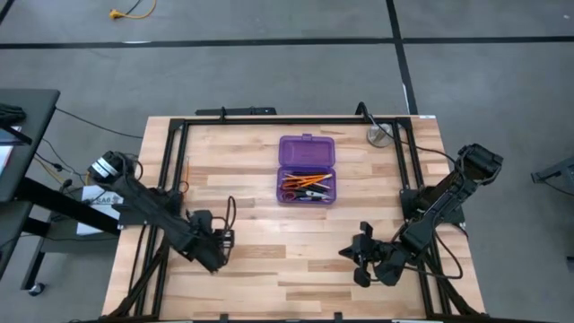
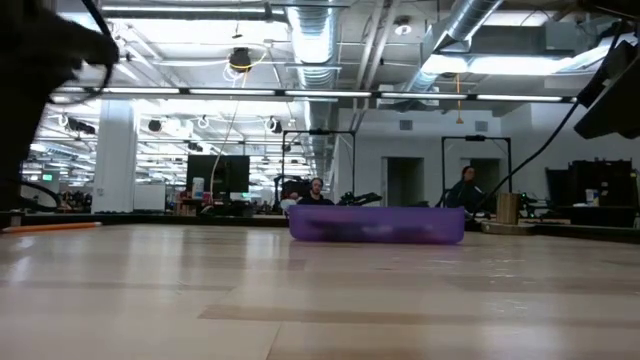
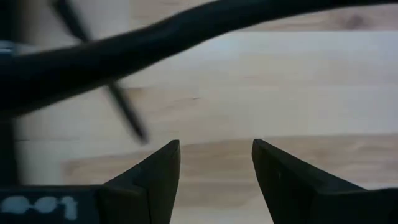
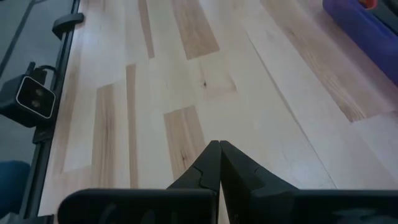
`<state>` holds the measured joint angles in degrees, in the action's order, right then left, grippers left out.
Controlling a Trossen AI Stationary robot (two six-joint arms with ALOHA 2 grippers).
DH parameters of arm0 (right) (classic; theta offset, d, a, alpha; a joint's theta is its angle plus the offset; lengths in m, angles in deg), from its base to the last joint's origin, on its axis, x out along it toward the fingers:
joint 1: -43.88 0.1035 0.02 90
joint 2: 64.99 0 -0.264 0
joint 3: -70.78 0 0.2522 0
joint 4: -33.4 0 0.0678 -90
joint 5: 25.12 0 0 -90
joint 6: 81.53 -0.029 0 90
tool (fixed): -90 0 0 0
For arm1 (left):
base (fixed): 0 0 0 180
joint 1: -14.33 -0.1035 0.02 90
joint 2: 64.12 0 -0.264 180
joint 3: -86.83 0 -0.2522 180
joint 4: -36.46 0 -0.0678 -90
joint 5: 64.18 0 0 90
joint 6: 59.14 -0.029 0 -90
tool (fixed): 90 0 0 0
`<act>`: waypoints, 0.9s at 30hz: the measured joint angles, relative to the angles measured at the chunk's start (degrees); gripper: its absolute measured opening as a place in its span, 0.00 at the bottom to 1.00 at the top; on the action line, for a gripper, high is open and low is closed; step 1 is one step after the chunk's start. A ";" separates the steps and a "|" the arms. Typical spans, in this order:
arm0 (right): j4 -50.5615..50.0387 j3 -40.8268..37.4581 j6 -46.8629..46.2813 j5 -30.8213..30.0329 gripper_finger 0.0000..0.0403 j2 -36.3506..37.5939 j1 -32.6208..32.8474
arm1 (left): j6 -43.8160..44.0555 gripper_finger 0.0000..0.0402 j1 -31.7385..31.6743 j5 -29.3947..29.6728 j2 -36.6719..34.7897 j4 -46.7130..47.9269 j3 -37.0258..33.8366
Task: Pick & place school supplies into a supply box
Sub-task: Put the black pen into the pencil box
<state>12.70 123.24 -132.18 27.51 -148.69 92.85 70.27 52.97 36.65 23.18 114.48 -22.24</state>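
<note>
The purple supply box (image 1: 307, 169) lies open in the middle of the table, its lid toward the far edge. Its tray holds orange pencils (image 1: 314, 181), dark pens and the red-handled scissors (image 1: 290, 193). The low view shows the box (image 2: 377, 225) side-on. One orange pencil (image 1: 186, 170) lies on the table near the left edge, also seen in the low view (image 2: 50, 227). My left gripper (image 1: 224, 242) (image 3: 216, 149) hovers open over bare wood, near and left of the box. My right gripper (image 1: 350, 255) (image 4: 219, 145) is shut and empty, near and right of the box (image 4: 360, 25).
A round silver disc (image 1: 379, 135) sits at the far right corner. A black metal frame (image 1: 170, 152) runs along the table's edges. A thin dark line (image 3: 124, 112) crosses the left wrist view; I cannot tell whether it is a pen or a cable. Bare wood (image 1: 287, 242) lies between the grippers.
</note>
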 joint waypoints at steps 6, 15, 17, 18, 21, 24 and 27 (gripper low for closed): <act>-0.15 0.00 0.13 0.02 0.00 0.00 0.97 | 0.12 0.47 -4.08 0.39 0.03 -9.93 -8.19; -0.35 0.00 3.13 0.04 0.00 0.00 1.90 | -0.13 0.47 -5.17 -0.54 0.04 -4.51 -7.33; -0.54 0.00 3.17 -0.02 0.00 0.00 1.88 | -0.55 0.47 -4.79 -1.21 0.04 -2.78 -7.35; -0.56 0.00 3.16 -0.02 0.00 0.00 1.81 | -0.57 0.47 -4.58 -1.12 0.04 -2.06 -7.35; -0.57 0.00 3.17 -0.02 0.00 0.00 1.51 | -0.89 0.47 -4.13 -0.48 0.04 0.72 -7.35; -0.57 0.00 3.19 -0.02 0.00 0.00 1.51 | -0.88 0.47 -3.71 -0.41 0.04 4.18 -7.35; -0.57 0.00 3.15 -0.02 0.00 0.00 1.17 | -0.42 0.47 -3.42 -1.86 0.02 6.34 -7.70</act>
<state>12.14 123.24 -129.03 27.49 -148.69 94.02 69.85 49.55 34.79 23.21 120.83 -29.94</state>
